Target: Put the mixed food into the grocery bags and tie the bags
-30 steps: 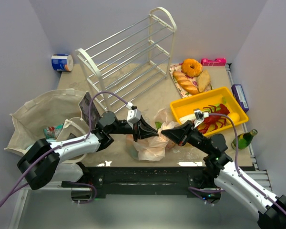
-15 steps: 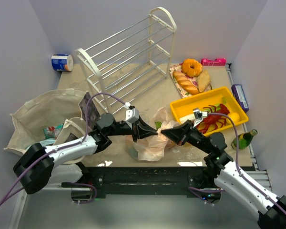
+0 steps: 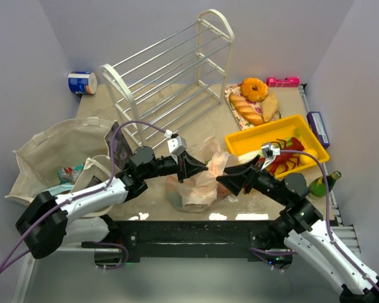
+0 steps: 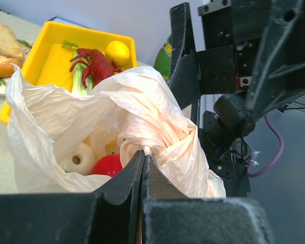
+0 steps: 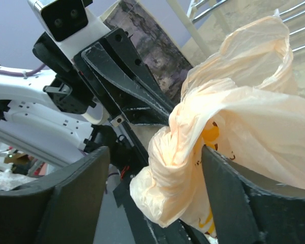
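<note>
The peach-pink plastic grocery bag [image 3: 192,189] sits at the table's near middle, and its neck is twisted into a knot-like bunch [image 5: 175,162]. My left gripper [image 3: 204,168] [image 4: 143,153] is shut on that twisted plastic from the left. Through the bag's mouth I see a red toy apple [image 4: 108,165] and a pale round piece [image 4: 76,158]. My right gripper [image 3: 230,183] [image 5: 152,178] stands open just right of the bag, its fingers [image 5: 79,190] apart on either side of the bunch. The beige cloth tote [image 3: 50,148] lies far left with a snack packet [image 3: 69,172] inside.
A yellow tray [image 3: 252,140] with a red lobster [image 3: 284,154] lies right of the bag. Behind it are bread loaves and a donut [image 3: 254,88]. A white wire rack [image 3: 170,76] stands upright at the back. A green bottle [image 3: 322,185] lies near the right edge, a blue can [image 3: 82,83] at back left.
My right gripper has opened, let go of the bag's twisted plastic and drawn back a little to the right. The left gripper has stayed shut on the bag and shifted slightly.
</note>
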You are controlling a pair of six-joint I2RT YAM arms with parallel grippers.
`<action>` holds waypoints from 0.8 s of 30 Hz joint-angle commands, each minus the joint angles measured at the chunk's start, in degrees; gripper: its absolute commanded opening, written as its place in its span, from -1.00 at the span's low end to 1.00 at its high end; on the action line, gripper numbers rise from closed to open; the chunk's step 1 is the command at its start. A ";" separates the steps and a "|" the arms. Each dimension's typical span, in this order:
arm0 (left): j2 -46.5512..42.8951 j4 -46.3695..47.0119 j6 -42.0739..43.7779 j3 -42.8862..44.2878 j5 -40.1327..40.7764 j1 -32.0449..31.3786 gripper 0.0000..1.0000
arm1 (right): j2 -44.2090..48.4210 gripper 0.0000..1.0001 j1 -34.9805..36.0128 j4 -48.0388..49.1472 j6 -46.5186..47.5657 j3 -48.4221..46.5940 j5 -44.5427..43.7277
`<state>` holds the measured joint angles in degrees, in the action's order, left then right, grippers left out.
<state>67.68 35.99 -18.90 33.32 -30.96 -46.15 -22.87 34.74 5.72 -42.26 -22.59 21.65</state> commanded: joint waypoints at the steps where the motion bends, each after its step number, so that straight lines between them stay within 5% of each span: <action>1: -1.32 -3.10 1.05 3.41 4.24 0.27 -1.00 | 2.30 0.62 -0.20 -8.44 3.68 -2.02 -2.58; 12: 0.61 -10.67 2.02 7.63 9.42 1.85 -1.00 | 2.49 0.53 0.41 -6.34 1.84 4.21 2.96; 24: 0.43 -17.97 2.72 9.92 11.18 5.46 -1.00 | -12.28 0.52 20.53 0.07 2.01 1.67 -15.40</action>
<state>68.23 19.46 -16.97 40.32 -20.75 -41.43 -32.47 51.46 1.08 -40.36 -17.91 13.39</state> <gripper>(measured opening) 0.015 0.757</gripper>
